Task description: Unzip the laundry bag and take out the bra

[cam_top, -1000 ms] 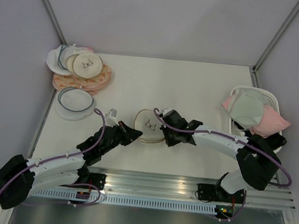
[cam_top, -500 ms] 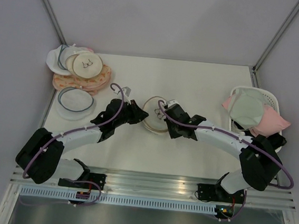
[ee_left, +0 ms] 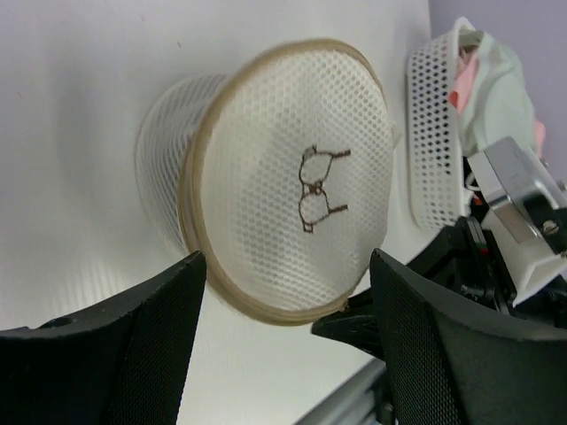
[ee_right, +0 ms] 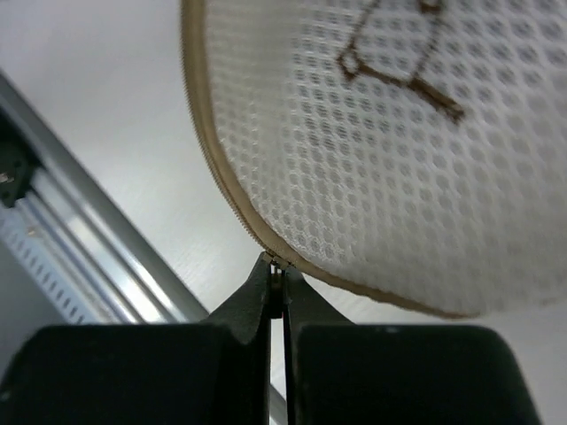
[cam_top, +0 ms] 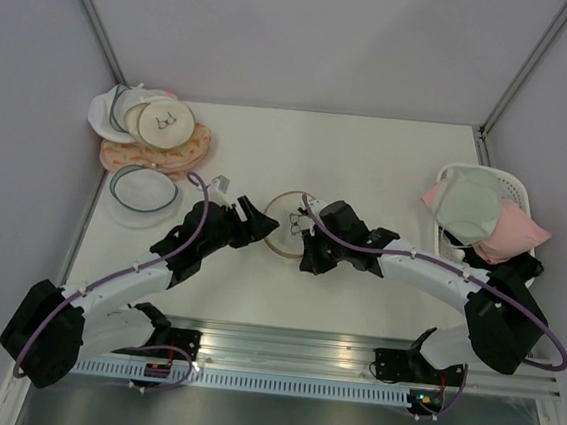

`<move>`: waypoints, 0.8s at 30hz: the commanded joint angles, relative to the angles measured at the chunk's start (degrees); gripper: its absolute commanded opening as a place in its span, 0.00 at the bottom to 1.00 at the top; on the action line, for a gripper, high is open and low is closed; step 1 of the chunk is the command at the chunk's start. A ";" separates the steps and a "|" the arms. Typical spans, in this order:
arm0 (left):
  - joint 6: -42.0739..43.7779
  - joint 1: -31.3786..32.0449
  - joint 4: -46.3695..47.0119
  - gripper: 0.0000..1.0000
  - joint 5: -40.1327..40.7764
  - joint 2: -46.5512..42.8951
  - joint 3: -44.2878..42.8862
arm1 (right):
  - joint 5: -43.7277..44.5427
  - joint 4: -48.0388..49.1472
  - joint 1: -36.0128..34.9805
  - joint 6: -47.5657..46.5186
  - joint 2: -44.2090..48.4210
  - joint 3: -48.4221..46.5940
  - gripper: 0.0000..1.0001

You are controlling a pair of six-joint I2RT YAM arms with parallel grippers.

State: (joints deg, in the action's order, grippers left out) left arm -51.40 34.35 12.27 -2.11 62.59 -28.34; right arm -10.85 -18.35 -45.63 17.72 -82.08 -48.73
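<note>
No words, brands or numbers can be read; only a dark bra outline is seen printed on the mesh face of the laundry bag.

What lies inside the laundry bag cannot be made out through its mesh. The right wrist view cuts the bag off at top and right. What the right pincer nips at the bag's zipper rim is too small to identify.
</note>
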 commanded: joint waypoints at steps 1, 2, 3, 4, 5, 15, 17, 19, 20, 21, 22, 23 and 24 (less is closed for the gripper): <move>-10.45 1.42 1.42 0.79 -3.15 -4.84 6.25 | -18.39 12.10 -0.69 1.79 1.67 1.18 0.00; -11.61 1.68 2.05 0.79 -4.30 -5.45 7.23 | -19.46 13.67 -0.87 1.97 1.58 1.18 0.00; -12.67 2.03 2.31 0.79 -5.52 -6.15 8.03 | -19.91 14.30 -1.30 2.06 1.49 1.18 0.01; -14.42 3.08 2.58 0.79 -5.80 -6.86 9.17 | -20.00 14.74 -1.92 2.15 1.23 1.09 0.01; -15.04 3.53 2.84 0.79 -6.67 -7.04 9.53 | -20.08 15.53 -2.18 2.58 1.14 1.09 0.00; -20.32 4.94 14.43 0.78 -4.58 -1.42 12.17 | -18.16 12.91 -6.14 0.66 -2.73 -1.45 0.01; -20.41 5.11 14.88 0.74 -4.48 -0.11 11.38 | -17.45 12.20 -6.49 0.30 -3.34 -1.54 0.01; -19.97 5.11 16.37 0.60 -5.53 0.95 10.85 | -16.40 11.50 -6.67 0.13 -3.61 -1.46 0.01; -19.80 5.20 16.64 0.54 -5.80 1.31 10.85 | -16.22 11.41 -6.76 0.04 -3.61 -1.46 0.00; -19.79 5.12 16.73 0.47 -5.97 1.92 10.76 | -15.87 10.97 -6.93 -0.14 -3.70 -1.46 0.00; -19.45 5.20 16.91 0.32 -6.06 1.92 10.85 | -15.00 10.53 -6.93 -0.40 -3.61 -1.46 0.00; -19.27 5.20 16.82 0.25 -5.89 2.01 11.02 | -14.47 9.48 -7.02 -0.66 -3.61 -1.63 0.00; -19.27 5.12 16.65 0.19 -5.37 1.93 11.20 | -13.85 8.86 -7.19 -0.93 -3.52 -1.72 0.00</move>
State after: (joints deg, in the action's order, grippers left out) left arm -70.17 39.13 24.56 -7.66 64.29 -16.53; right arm -26.57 -8.45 -52.29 18.63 -85.41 -47.94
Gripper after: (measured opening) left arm 0.242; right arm 0.022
